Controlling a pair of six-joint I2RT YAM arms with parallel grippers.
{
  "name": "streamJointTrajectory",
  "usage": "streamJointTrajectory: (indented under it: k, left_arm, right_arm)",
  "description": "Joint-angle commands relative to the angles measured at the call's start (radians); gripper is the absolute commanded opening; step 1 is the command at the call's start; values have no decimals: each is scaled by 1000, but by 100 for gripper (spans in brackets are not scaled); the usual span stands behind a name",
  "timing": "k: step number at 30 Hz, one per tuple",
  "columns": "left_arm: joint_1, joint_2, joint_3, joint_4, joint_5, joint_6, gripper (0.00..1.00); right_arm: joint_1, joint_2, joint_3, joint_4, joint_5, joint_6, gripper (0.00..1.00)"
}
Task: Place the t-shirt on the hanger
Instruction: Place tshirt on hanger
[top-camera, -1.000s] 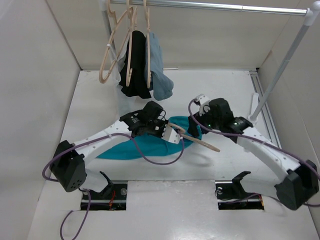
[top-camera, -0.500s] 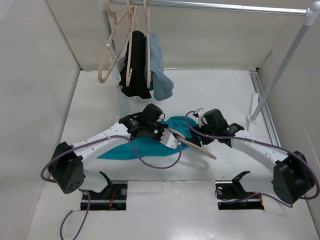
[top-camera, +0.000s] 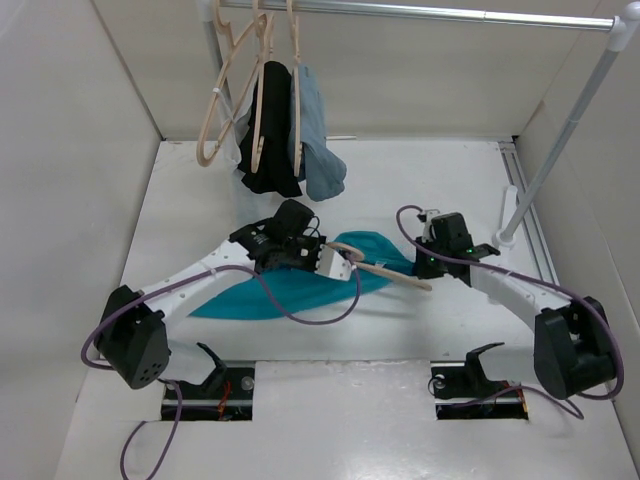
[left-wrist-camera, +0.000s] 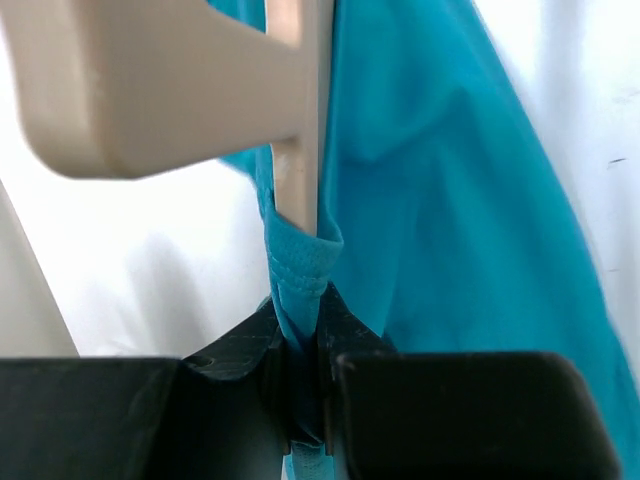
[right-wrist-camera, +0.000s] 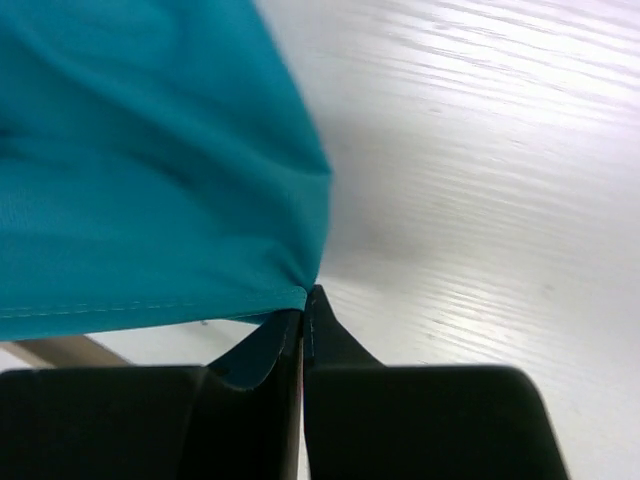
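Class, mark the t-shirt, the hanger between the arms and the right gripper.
t-shirt (top-camera: 232, 302), top external view, spread body cloth.
hanger (top-camera: 400, 277), top external view, its bare arm.
right gripper (right-wrist-camera: 303, 312), right wrist view, between its fingertips.

Matt teal cloth t-shirt (left-wrist-camera: 450, 250); smooth beige hanger (left-wrist-camera: 160, 90) (plastic-looking).

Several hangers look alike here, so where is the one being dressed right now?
Top view: the hanger is at mid-table, its beige arm sticking out of the t-shirt, between the left gripper and the right gripper.
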Motion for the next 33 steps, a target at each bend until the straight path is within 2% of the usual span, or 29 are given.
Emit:
streamJointTrajectory:
  k: [1,7,10,19,21,26,29,33]
  left_arm:
    - [56,-47,29,21,-11,-43,0]
    - [76,-12,29,109,-175,-166,0]
    - [76,15,20,119,-253,-192,0]
    - [115,69,43,161,-384,-273,0]
    - [130,69,43,161,-405,-254,0]
    - [130,35,-75,241,-528,-128,0]
    - [130,35,-66,221,-508,-143,0]
    - [81,58,8,155,-461,-201,0]
  right_arm:
    - [-87,-53,-15,-34,51,20,0]
    - [-219,-203,-15,-146,83,42,0]
    - [-232,-270,-15,-220,134,42,0]
    - [-232,-340,43,-327,112,62,0]
    - [-232,-351,57,-327,123,71,0]
    - [-232,-370,155,-346,123,83,0]
    - [-186,-328,234,-346,138,93,0]
    - [-16,-305,293,-298,149,70,0]
